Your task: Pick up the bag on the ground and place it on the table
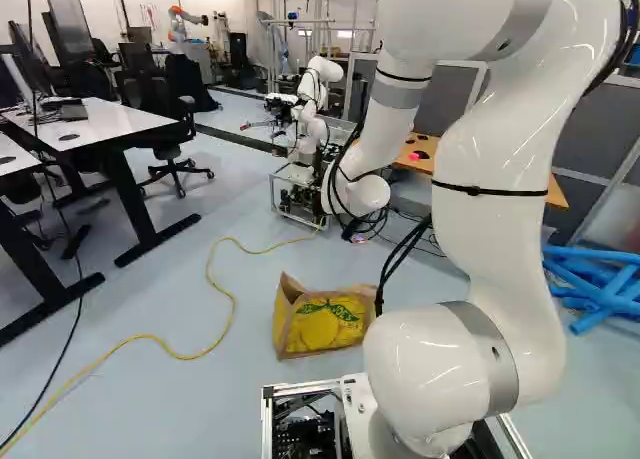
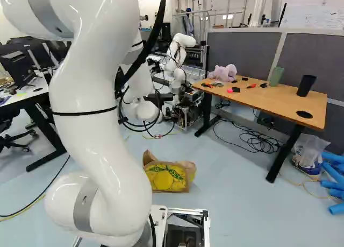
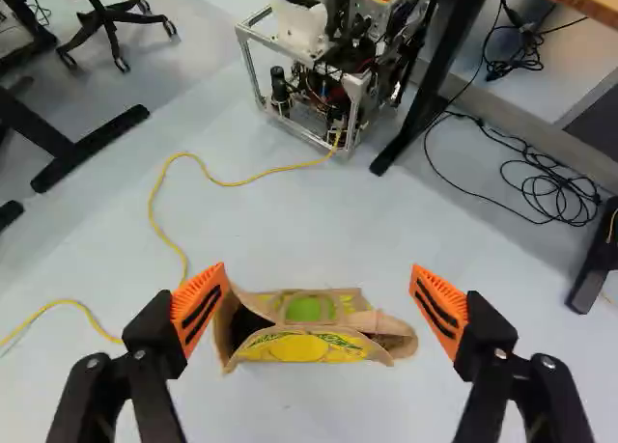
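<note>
The arm [image 1: 495, 189] rose at the base. The fingers of the gripper [image 3: 318, 281] stood spread wide apart, with nothing gripped. The brown bag [image 1: 320, 324], printed in yellow, sat on the floor [image 2: 226, 171] ahead of the base; in the wrist view it lay ahead of the gripper, between the finger lines. A yellow cable [image 1: 150, 336] curved left of it. Farther ahead, at right, stood the table [image 2: 269, 101]. A black cup [image 2: 306, 85] occupied its right end, a green container [image 2: 276, 76] its rear edge, a plush toy [image 2: 223, 73] its far left corner. Another robot [image 2: 180, 45] stood beyond the table's left end.
</note>
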{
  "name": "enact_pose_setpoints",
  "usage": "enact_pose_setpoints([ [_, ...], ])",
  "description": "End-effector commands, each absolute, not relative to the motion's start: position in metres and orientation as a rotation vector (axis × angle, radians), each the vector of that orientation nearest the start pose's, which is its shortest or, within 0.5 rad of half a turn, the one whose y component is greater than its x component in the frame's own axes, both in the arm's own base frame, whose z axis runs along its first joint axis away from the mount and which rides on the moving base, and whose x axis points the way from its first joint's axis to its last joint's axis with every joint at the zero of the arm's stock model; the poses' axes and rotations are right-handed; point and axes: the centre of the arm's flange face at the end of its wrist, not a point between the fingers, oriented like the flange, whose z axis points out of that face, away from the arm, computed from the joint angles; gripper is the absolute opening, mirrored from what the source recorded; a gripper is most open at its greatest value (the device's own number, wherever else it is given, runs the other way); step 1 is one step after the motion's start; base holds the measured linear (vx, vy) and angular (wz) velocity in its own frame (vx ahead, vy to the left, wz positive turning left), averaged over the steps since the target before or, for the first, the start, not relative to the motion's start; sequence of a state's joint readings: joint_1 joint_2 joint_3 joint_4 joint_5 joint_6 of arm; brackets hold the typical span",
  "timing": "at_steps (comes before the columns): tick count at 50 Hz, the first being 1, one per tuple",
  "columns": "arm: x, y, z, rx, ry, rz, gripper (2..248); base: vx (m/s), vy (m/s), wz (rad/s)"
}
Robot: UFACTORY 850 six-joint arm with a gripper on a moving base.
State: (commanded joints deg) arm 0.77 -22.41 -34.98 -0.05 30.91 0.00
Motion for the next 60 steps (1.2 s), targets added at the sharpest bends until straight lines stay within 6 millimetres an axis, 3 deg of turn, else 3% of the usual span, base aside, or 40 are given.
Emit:
enact_pose_setpoints([
  [37, 0.515, 0.014, 0.212, -3.017, -0.055, -0.844, 247, 0.0, 0.0, 0.0],
  [60, 0.536, 0.018, 0.172, -3.075, -0.064, -0.61, 247, 0.0, 0.0, 0.0],
])
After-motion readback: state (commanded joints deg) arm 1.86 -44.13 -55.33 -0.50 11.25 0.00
